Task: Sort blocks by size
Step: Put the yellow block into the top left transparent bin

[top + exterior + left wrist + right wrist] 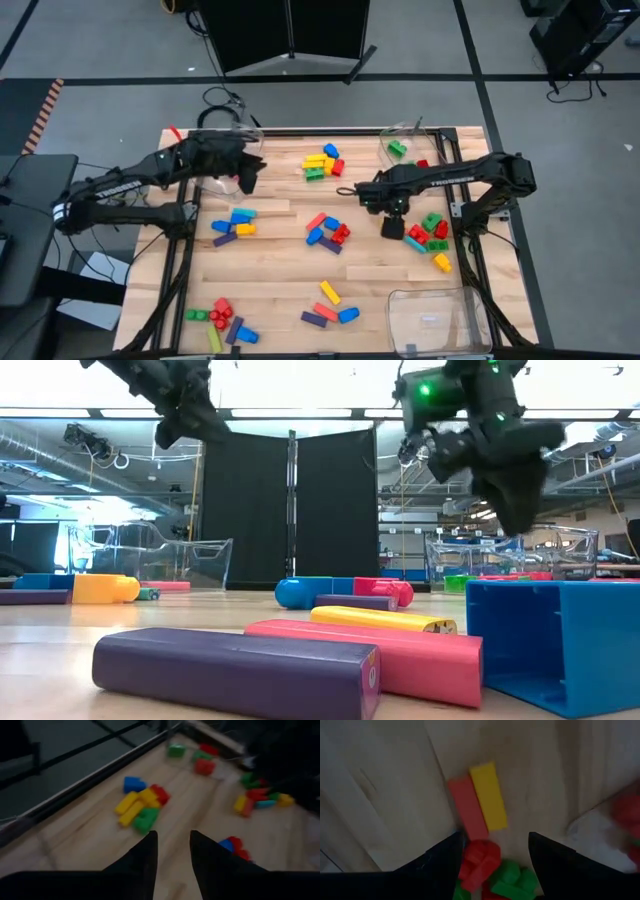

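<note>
Right gripper (393, 228), fingers open and empty, hovers over the red-green block cluster (429, 234) to pick; left gripper (246, 183) fingers narrowly parted, empty.

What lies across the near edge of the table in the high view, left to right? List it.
Block cluster of green, red, yellow, purple and blue bricks → purple bar → red bar → yellow bar → blue brick → clear plastic bin.
</note>
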{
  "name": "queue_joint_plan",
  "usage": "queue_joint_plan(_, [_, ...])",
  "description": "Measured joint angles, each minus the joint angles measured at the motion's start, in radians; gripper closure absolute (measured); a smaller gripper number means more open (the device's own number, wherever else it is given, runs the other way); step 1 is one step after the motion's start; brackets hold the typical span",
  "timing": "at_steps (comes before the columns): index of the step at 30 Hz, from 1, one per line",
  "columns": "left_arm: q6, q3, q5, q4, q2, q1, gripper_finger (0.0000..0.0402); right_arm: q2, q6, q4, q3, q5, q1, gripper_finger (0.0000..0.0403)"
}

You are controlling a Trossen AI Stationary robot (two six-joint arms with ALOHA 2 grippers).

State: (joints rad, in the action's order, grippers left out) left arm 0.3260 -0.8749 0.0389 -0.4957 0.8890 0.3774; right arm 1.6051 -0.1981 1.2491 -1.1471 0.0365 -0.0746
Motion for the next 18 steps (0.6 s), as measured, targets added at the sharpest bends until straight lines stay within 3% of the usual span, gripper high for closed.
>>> queue_joint_plan(7, [0.026,0.0,0.057,0.035,0.0,-0.101,0.0283,0.0,0.061,-0.095,0.106,0.013,0.0,0.0167])
queue_joint_plan(18, [0.079,0.0,0.064,0.035,0.001,-0.138,0.0283,0.0,0.106,-0.287,0.212,0.009,-0.014,0.0167])
